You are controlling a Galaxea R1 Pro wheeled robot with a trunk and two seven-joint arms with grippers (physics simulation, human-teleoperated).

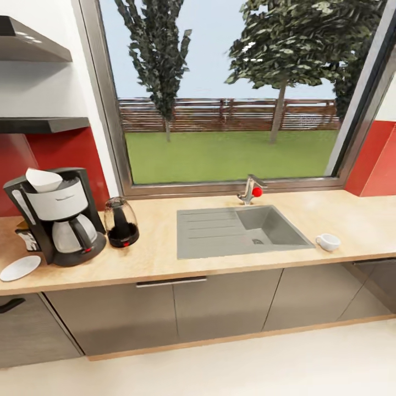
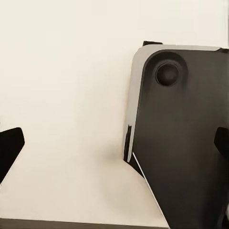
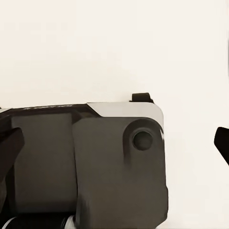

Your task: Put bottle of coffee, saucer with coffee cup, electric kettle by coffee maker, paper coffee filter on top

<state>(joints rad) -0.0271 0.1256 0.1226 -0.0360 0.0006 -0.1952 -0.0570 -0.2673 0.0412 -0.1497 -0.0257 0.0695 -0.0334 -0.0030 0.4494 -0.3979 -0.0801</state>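
Note:
On the left of the kitchen countertop [image 1: 165, 247] stands the coffee maker [image 1: 58, 220], and the paper coffee filter [image 1: 44, 179] rests on top of it. Just right of it is the electric kettle [image 1: 121, 223]. The saucer [image 1: 20, 268] lies bare at the machine's front left. The bottle of coffee [image 1: 26, 235] peeks out behind the machine's left side, mostly hidden. The coffee cup [image 1: 328, 241] sits far to the right, past the sink. My left gripper [image 2: 114, 143] and right gripper [image 3: 114, 143] hang open over the pale floor, with nothing between the fingers.
A steel sink [image 1: 236, 231] with a faucet [image 1: 250, 191] is set into the worktop's middle, under a big window. Two dark wall shelves [image 1: 44, 125] hang above the coffee maker. Dark grey cabinets [image 1: 220, 302] run below. Both wrist views show my own dark base [image 2: 186, 143].

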